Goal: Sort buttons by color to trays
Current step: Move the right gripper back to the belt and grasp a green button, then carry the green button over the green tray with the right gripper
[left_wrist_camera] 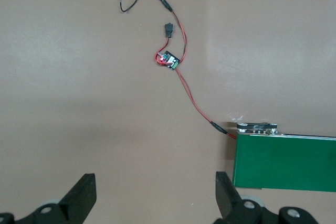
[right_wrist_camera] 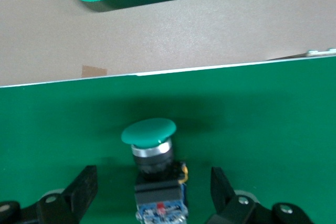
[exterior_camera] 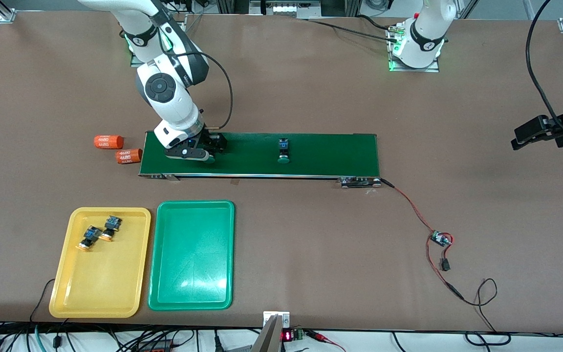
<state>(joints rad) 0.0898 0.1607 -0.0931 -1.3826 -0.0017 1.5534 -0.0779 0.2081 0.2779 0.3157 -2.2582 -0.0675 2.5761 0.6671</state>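
With both orange buttons (exterior_camera: 99, 233) already in the yellow tray (exterior_camera: 97, 288) at the frame's lower left and the green tray (exterior_camera: 191, 278) empty, my right gripper (right_wrist_camera: 149, 192) straddled one green button (right_wrist_camera: 152, 153) on the belt (exterior_camera: 330, 151), jaws apart and not yet gripping, another green button (exterior_camera: 283, 150) waited mid-belt, and my left gripper (left_wrist_camera: 155, 195) idled open at the right edge.

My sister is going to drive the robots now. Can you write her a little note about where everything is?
Right claw: open, down on the conveyor belt, straddling a green button, not gripping yet.
Left claw: open, waiting over bare table by the belt's end.
Second green button: mid-belt.
Done: both orange-yellow buttons lie in the yellow tray.
Left: both green buttons go into the green tray, which holds no button.
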